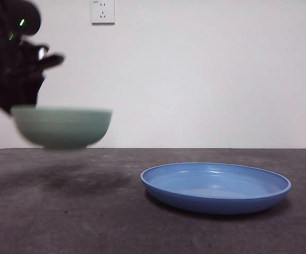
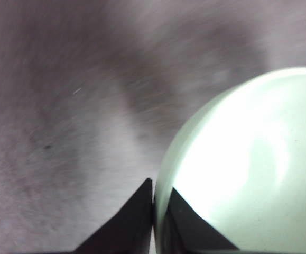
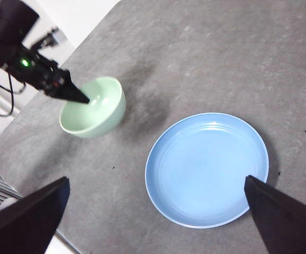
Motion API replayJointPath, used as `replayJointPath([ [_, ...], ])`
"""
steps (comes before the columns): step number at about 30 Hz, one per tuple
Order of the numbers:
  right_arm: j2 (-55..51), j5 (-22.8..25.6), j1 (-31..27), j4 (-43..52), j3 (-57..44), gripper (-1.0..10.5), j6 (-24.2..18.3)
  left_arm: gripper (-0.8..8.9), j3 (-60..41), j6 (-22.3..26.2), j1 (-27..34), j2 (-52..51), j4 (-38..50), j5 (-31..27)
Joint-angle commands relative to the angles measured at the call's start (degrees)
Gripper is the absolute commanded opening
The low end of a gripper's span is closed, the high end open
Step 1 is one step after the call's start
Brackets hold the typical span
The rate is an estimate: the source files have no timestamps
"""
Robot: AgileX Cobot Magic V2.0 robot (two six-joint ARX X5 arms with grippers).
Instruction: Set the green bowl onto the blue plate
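The left gripper (image 1: 28,87) reaches in from high on the side, its jaws clamped over the rim of the bowl (image 1: 62,127), one inside and one outside. The bowl hangs clear above the table (image 1: 63,211), well apart from the plate (image 1: 216,186). The right gripper (image 3: 158,211) hovers above the plate, jaws spread wide.

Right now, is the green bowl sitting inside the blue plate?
No, the green bowl hangs in the air, held at its rim by the left gripper, off to one side of the blue plate.
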Motion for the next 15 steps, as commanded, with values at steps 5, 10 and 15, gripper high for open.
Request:
replayJointPath([
  [5,0.3,0.1,0.2,0.6,0.9,6.4,-0.6,0.15,11.1,-1.6,-6.9,5.9,-3.7,0.1],
  [10,0.3,0.2,0.2,0.6,0.9,6.4,-0.7,0.15,16.1,-2.6,-12.7,11.5,-2.4,0.1],
  [15,0.3,0.2,0.2,0.6,0.9,6.4,-0.8,0.15,22.0,-4.1,-18.2,18.5,-0.8,0.1],
])
